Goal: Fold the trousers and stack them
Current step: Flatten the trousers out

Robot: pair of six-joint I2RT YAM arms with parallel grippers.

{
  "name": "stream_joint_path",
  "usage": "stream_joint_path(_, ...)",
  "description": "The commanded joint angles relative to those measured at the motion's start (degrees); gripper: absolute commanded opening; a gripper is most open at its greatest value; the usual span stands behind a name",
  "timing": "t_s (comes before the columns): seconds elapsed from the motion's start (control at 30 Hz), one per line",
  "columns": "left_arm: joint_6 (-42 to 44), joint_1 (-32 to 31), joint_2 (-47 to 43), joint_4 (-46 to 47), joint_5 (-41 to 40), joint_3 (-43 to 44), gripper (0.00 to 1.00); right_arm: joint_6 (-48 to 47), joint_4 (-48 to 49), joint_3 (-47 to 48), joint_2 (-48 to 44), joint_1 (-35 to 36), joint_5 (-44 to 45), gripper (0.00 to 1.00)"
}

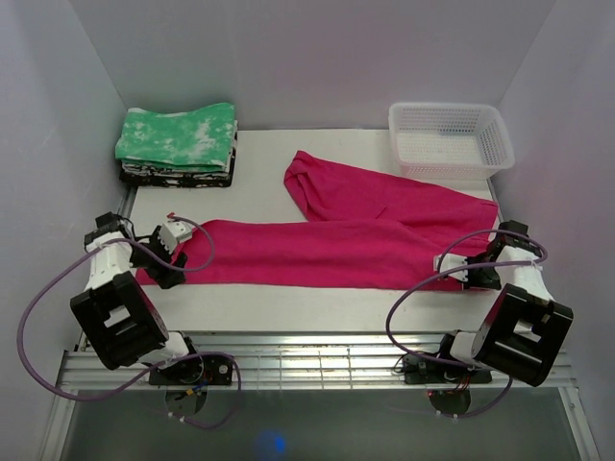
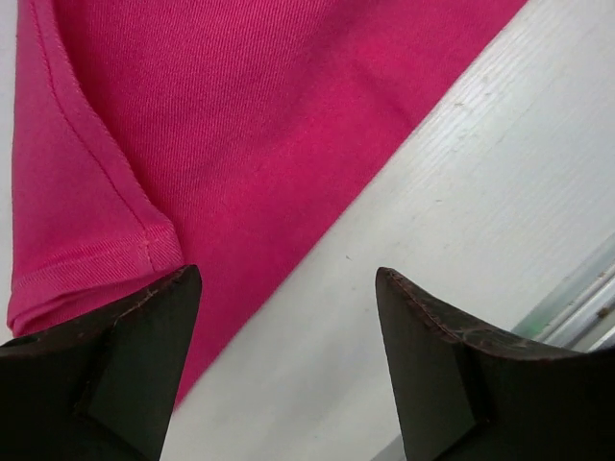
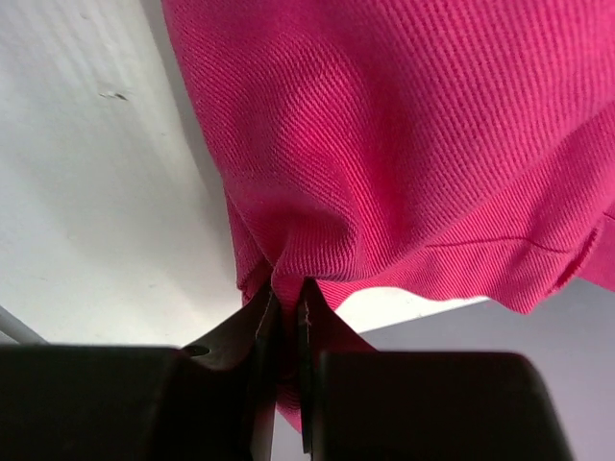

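Spanning white table [image 1: 259, 187] between white walls [image 1: 317, 58], trousers [image 1: 336, 252]; right hand [image 3: 286, 300] pinching them, left hand [image 2: 288, 277] apart

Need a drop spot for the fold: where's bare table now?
Free on the table: far strip between the green-and-white cloth stack and the basket; left patch between that stack and the trousers; narrow near strip before the trousers. Crowded: centre and right, under trousers.

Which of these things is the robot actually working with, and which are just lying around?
In the job:
bright magenta-pink soft fabric trousers
right gripper, pinching them
left gripper, open

Lying about:
folded green-and-white mottled cloth
white plastic mesh basket
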Motion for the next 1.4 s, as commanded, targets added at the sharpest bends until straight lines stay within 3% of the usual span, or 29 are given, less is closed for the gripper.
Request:
stream_joint_path(0.0,1.56,-3.16,0.34,15.28,-4.93,-3.33,0.84,0.02,1.35,3.47,-0.41,-0.32,0.01,0.08)
stream_joint_path(0.17,-2.67,-5.53,7.45,18.72,-8.97,1.49,0.78,-0.07,1.44,3.47,-0.33,-0.32,-0.08,0.08)
stream_joint_path(0.37,-0.66,-5.54,12.47,19.6,-14.42,3.53,0.69,0.54,1.62,5.05,1.52,-0.4,-0.08,0.08)
stream_joint_path(0.47,0.57,-5.45,13.7,18.9,-16.44,3.61,0.55,0.98,1.7,6.28,2.66,-0.4,-0.34,0.08)
stream_joint_path(0.5,0.75,-5.54,13.88,18.9,-16.88,3.53,0.44,1.07,1.7,6.55,2.84,-0.4,-0.43,0.08)
stream_joint_path(0.67,-1.17,-5.54,14.23,19.6,-17.06,5.72,0.17,0.37,1.7,6.72,2.75,-0.67,-1.04,0.08)
stream_joint_path(0.77,-4.95,-5.45,15.28,18.82,-16.98,11.15,0.0,-1.82,1.44,5.42,1.35,-1.02,-1.4,0.08)
stream_joint_path(0.97,-14.0,-5.36,25.91,14.24,-17.5,28.03,0.0,-13.59,0.74,0.67,-4.54,-2.6,-2.19,0.08)
stream_joint_path(1.07,-21.01,-5.01,32.59,16.69,-22.59,34.01,0.1,-19.75,-2.24,-1.53,-8.32,-3.65,-3.42,0.08)
stream_joint_path(1.1,-22.52,-4.83,33.99,16.96,-23.3,35.42,0.31,-20.98,-3.03,-3.02,-10.67,-3.83,-3.51,0.08)
stream_joint_path(1.13,-24.02,-4.4,35.31,17.14,-22.95,37.43,0.39,-22.64,-4.52,-3.81,-12.09,-3.74,-3.77,0.14)
stream_joint_path(1.17,-25.08,-4.31,35.41,17.23,-22.52,37.89,0.46,-23.1,-5.23,-4.34,-13.5,-3.92,-4.21,0.22)
stream_joint_path(1.2,-26.65,-4.31,35.15,17.66,-22.08,38.06,0.65,-23.54,-6.28,-4.61,-16.03,-3.83,-5.69,0.45)
stream_joint_path(1.23,-27.19,-4.31,34.63,17.67,-21.38,38.15,0.75,-23.71,-7.25,-3.92,-17.36,-3.92,-7.01,0.55)
stream_joint_path(1.3,-28.24,-4.22,32.61,17.41,-20.84,38.33,0.84,-23.28,-11.55,-1.46,-18.78,-4.01,-11.49,0.73)
stream_joint_path(1.33,-28.42,-4.22,31.91,17.05,-19.97,38.42,0.86,-22.67,-13.57,2.64,-18.96,-4.01,-13.07,0.87)
stream_joint_path(1.37,-28.51,-4.13,30.25,15.92,-19.35,38.42,0.87,-21.79,-17.42,5.12,-18.44,-4.01,-15.61,0.92)
